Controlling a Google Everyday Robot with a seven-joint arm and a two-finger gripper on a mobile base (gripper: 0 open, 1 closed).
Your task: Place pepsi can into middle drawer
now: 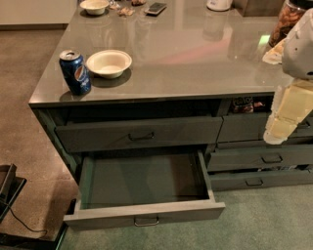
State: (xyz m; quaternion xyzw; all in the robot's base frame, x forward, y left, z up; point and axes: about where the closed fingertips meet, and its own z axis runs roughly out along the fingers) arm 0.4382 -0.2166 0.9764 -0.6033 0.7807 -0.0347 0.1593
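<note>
The pepsi can [75, 72] stands upright near the front left corner of the grey countertop [195, 53], just left of a white bowl [109, 63]. The middle drawer [144, 213] is pulled out below the counter, its dark floor bare, with a pale loop handle [146, 221] on its front panel. My gripper [282, 122] hangs at the right edge of the view in front of the narrower drawers, far right of the can and holding nothing that I can see.
A closed drawer front with a dark handle [141, 136] sits above the open drawer. Narrower drawers [266, 158] are at right. A second bowl [94, 6], a phone [155, 8] and a jar [288, 19] sit at the counter's back. Dark equipment [7, 188] stands on the floor at left.
</note>
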